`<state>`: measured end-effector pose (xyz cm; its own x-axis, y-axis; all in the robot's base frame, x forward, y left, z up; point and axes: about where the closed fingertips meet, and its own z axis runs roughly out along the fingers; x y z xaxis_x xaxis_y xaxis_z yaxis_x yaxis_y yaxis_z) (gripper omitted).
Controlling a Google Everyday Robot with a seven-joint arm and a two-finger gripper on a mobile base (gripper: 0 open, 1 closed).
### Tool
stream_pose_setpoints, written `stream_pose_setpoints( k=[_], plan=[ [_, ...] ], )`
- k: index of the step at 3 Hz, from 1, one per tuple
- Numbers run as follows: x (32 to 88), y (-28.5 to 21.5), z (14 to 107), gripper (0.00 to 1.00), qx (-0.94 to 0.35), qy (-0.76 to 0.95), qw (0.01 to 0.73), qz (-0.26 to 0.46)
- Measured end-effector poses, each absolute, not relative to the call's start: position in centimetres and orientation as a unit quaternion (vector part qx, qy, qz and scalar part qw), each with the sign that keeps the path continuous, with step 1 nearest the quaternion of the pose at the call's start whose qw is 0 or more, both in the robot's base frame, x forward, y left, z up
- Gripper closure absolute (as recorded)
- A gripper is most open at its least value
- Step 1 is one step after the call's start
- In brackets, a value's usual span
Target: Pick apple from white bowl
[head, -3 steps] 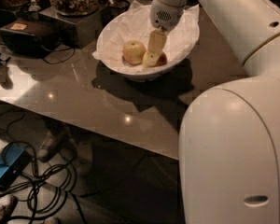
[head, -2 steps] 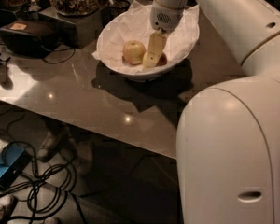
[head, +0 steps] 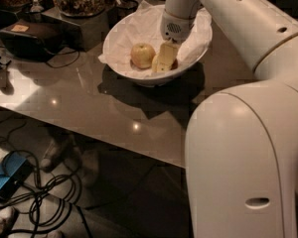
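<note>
1. Camera view showed the pincer (head: 164, 63) lowered into the white bowl (head: 118, 63), which stood on the far part of the grey surface (head: 89, 98).
2. The apple (head: 175, 63) appeared only as a reddish sliver at the pincer's right edge, low in the bowl. It seemed to sit directly under or behind the pincer tip, though most of it was hidden.
3. A paler apple (head: 142, 55) lay just beside the pincer on the other side, in plain sight on the crumpled paper lining. The pincer therefore stood between the two fruits, and the wanted one was the one on its far side.
4. Being round, the apple offered no long axis to line up with.
5. The arm (head: 228, 14) reached in from the right, over the bowl's rim, with its wrist pointing steeply downward.
6. Whether the pincer was clenched on the apple or released could not be told.
7. By my judgement, the next move depended on that one unknown. A straight lift was right if it was gripping; otherwise it needed to close first.
</note>
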<state>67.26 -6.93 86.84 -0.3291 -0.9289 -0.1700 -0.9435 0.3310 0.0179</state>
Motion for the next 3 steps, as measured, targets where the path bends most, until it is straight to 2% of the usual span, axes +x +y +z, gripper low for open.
stream_pose_setpoints(
  k=[1, 2, 3],
  plan=[
    [66.93, -7.37, 85.63, 0.28, -0.571, 0.817, 0.051, 0.062],
    [67.88, -6.86, 85.46, 0.46, -0.57, 0.817, 0.068, 0.059],
    [67.89, -6.85, 85.46, 0.69, -0.57, 0.817, 0.068, 0.059]
  ],
)
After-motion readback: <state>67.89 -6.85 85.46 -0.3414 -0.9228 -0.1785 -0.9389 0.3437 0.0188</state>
